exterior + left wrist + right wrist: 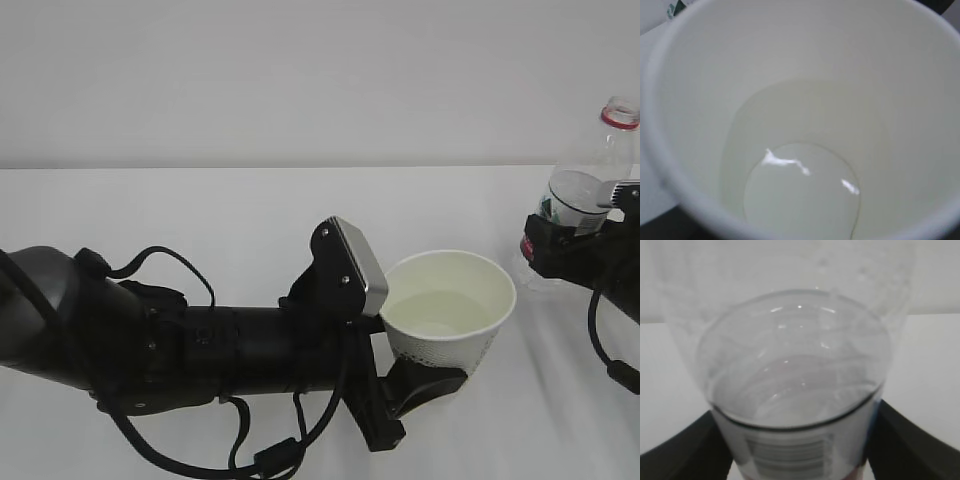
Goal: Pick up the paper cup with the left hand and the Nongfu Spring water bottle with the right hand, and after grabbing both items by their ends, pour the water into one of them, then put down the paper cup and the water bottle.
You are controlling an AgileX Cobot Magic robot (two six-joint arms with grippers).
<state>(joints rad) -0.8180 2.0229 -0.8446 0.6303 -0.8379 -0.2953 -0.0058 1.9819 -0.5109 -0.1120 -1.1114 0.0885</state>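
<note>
Field notes, cup as landmark

- Cup (448, 308) is held low and a little right of centre over the white table (200, 210), upright, rim open to the ceiling. Water (802, 192) pools in its bottom, shallow, glinting; the left wrist view looks straight down into it
- Left hand (425, 382) comes in from the left of the cup, black fingers wrapped round its dotted lower wall, pinching the cup near the base. Whether the base rests on the table or hangs just above it, I cannot tell
- Bottle (590, 180) stands upright well to the right of the cup, at the frame edge, red neck ring on top, no cap seen, part full. Level of its water sits above the label
- Right hand (575, 240) is at the bottle's label height, a black finger showing on each side of it in the right wrist view. Touching or just clear of the plastic: cannot tell, so pinching or spread stays unsettled

Judgement: the pour looks done; setting both down and letting go is what remains

Risks from here
- Cup is light paper with little water; fingers that drag on the wall as they part could tip it or slide it
- A hard squeeze would buckle the thin wall and slop water over the rim
- Bottle is tall, open at the neck; a nudge from a retreating finger could topple it towards the cup and spill
</note>
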